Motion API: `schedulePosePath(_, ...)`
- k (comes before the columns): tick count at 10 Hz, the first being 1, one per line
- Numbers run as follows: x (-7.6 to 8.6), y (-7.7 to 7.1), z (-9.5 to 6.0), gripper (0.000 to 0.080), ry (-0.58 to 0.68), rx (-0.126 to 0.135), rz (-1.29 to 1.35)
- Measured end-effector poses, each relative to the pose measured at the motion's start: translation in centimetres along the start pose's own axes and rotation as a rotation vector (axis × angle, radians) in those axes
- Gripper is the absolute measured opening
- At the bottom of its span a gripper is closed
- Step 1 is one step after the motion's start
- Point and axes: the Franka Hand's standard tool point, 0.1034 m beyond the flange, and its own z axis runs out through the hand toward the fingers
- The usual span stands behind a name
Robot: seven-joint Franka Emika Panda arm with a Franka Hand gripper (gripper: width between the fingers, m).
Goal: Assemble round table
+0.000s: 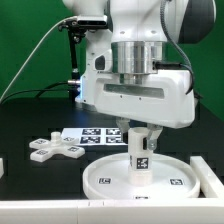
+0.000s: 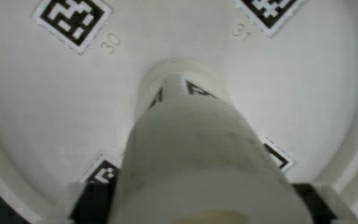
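The large rimmed round disc [image 1: 142,178] lies flat on the black table at the front. The short cylinder leg [image 1: 140,152] stands upright on the disc's middle, with a tag on its side. My gripper [image 1: 140,130] is shut on the leg's upper part from above. In the wrist view the leg [image 2: 197,140] runs down between my fingers [image 2: 94,198] onto the disc [image 2: 158,40], whose tags show. The cross-shaped foot [image 1: 55,149] lies on the table toward the exterior view's left, apart from the disc.
The marker board [image 1: 92,135] lies behind the disc. A white edge [image 1: 40,208] runs along the table front. A white block [image 1: 213,172] sits at the exterior view's right. A green curtain hangs behind.
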Motion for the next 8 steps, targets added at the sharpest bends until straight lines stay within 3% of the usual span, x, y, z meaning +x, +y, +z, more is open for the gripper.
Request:
schedulePosePath(6,-0.14,0.27,0.04,0.0406,-0.032,0.007,0.43)
schedulePosePath(7,-0.16,0.25,0.08,0.0463,-0.032,0.006,0.427)
schedulePosePath(8,-0.18,0.28,0.13,0.0582,-0.032,0.005,0.425)
